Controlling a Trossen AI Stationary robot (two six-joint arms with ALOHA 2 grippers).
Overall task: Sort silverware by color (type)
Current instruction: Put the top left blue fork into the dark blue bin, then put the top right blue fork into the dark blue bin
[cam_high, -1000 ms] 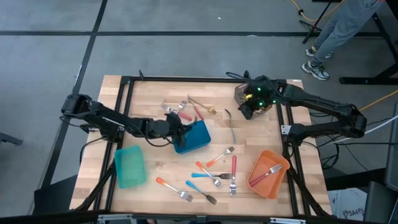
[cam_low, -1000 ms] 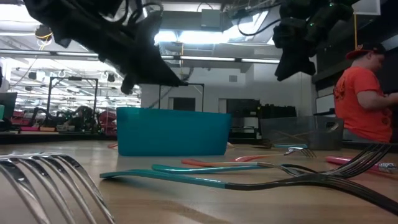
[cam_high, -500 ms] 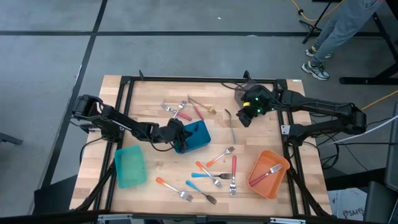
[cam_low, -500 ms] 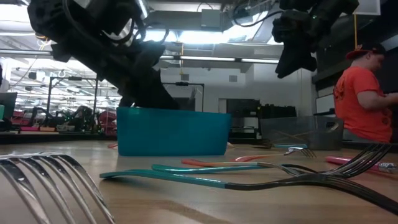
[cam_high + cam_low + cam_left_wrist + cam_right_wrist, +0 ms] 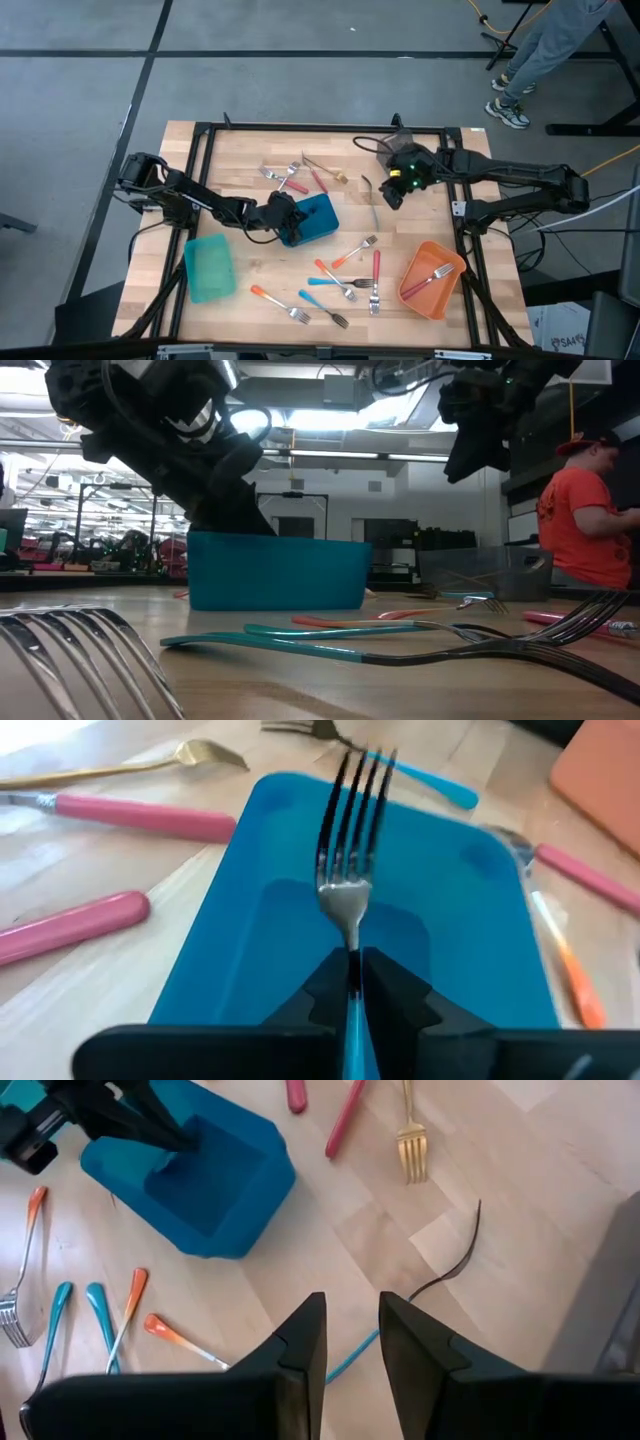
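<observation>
In the high view, the left gripper (image 5: 285,215) is at the centre of the frame, at the left edge of the blue bin (image 5: 318,222). The right gripper (image 5: 392,190) hangs in the upper right part, above the bare wood. Loose silverware (image 5: 345,275) lies in the lower centre, more of it (image 5: 300,177) is above the blue bin, and one fork (image 5: 432,275) rests in the orange bin (image 5: 420,295) at lower right. A teal bin (image 5: 209,268) is at lower left.

In the low view, the left arm comes down behind the blue bin (image 5: 275,572) at centre left. Fork tines (image 5: 80,650) fill the lower left corner.

In the left wrist view, the left gripper (image 5: 352,988) at the bottom centre is almost closed, and it pinches the blue handle of a fork (image 5: 350,850); the tines point up over the inside of the blue bin (image 5: 240,940). Pink handles (image 5: 140,818) lie at the left.

In the right wrist view, the right gripper (image 5: 352,1342) at the bottom centre stands a little apart and holds nothing. A gold fork (image 5: 409,1135) is at the top.
</observation>
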